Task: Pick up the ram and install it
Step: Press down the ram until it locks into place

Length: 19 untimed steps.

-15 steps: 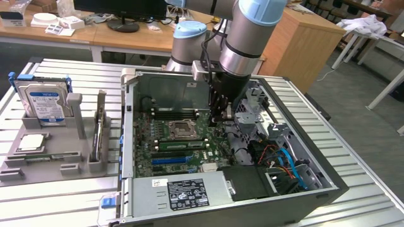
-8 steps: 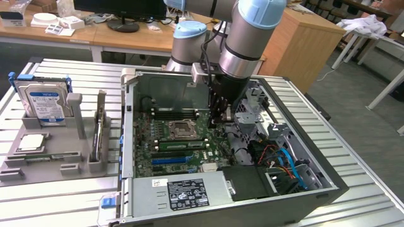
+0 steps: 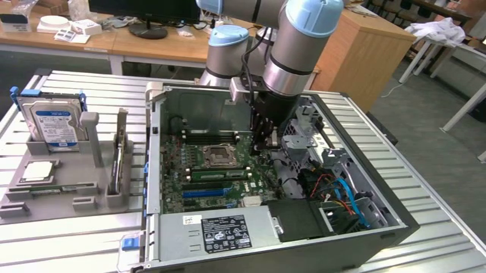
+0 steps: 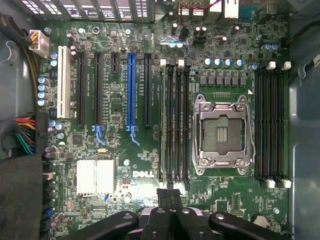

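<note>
Tool [image 4: 170, 196] pinched fully shut, nothing visible in its grip, above the motherboard [image 4: 235, 200].
Ram [image 3: 216, 173] stands in a slot beside the processor socket [image 3: 216, 153], one end near the tool; case walls [image 3: 205, 105] hem the board, cables [image 3: 342, 190] crowd the exterior view's right; the hard drive [image 3: 53, 122] sits well apart on the desk [image 3: 68, 239].

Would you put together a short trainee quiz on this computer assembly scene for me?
1. True or false: the hard drive stands upright in the grey tray.
2. The gripper hangs over: A the motherboard, B the tray, C the hard drive.
3. Is the processor socket filled or empty?
Key: 1 true; 2 A; 3 empty.
</note>
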Each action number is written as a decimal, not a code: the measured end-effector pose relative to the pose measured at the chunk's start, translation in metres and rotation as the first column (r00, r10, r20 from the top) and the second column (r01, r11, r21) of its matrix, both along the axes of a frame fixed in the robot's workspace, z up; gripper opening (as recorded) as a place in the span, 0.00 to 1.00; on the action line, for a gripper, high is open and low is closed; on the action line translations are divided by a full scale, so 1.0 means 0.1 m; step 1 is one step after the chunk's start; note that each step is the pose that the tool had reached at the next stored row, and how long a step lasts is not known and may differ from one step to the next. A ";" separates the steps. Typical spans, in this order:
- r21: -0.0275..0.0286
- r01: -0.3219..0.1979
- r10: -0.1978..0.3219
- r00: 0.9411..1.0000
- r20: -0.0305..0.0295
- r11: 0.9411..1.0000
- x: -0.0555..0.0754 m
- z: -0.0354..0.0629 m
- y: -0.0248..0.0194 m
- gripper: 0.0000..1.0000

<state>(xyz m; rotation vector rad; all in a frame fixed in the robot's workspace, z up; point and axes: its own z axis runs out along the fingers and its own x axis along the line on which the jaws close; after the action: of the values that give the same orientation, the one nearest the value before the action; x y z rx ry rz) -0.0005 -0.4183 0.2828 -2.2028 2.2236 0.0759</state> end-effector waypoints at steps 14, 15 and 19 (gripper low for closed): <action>0.000 0.000 0.000 1.000 0.000 1.000 0.00 -0.002 -0.024 0.11; 0.000 0.000 0.000 1.000 0.000 1.000 0.00 -0.008 -0.024 0.11; 0.000 0.000 0.000 1.000 0.000 1.000 0.00 -0.048 -0.024 0.11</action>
<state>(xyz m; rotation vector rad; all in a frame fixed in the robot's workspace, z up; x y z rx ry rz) -0.0005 -0.4207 0.2780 -2.2028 2.2235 0.0759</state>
